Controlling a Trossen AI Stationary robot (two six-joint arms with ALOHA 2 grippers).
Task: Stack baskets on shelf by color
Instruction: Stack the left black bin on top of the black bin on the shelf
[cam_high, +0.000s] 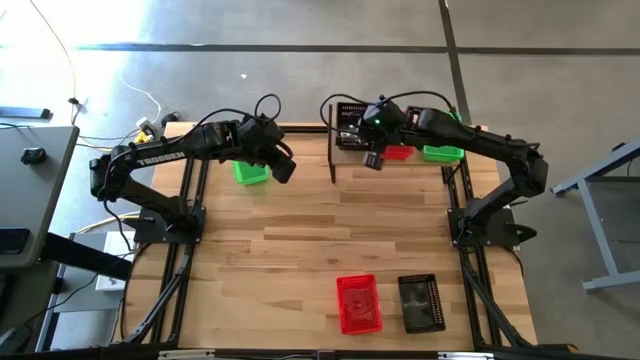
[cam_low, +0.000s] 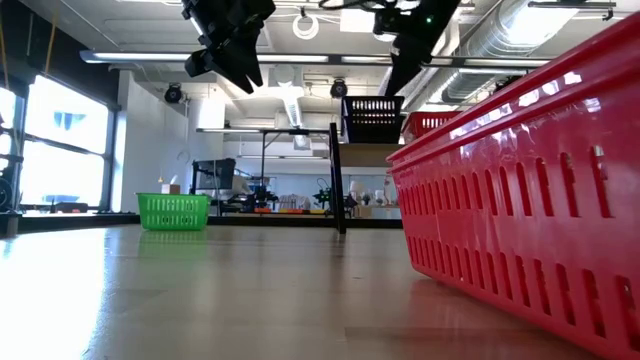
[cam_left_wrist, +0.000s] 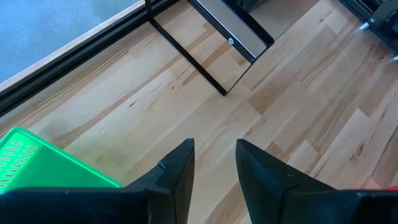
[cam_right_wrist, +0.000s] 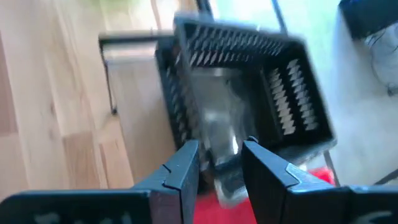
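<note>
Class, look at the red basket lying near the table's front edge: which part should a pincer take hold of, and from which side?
Grip one long wall of the red basket from straight above: it lies open side up, so its thin rim is exposed. The black basket beside it suggests taking the wall facing away.

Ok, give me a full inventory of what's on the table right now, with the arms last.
Black basket: one, black, on the shelf's left end.
Red basket: one, red, mid shelf, partly hidden.
Green basket: one, green, right on shelf.
Green basket: one, green, tabletop under left arm.
Red basket: one, red, tabletop near edge.
Black basket: one, black, beside it.
Shelf: one, light wood, black posts, far side.
Left gripper: open, empty, above table.
Right gripper: open, over shelf.
</note>
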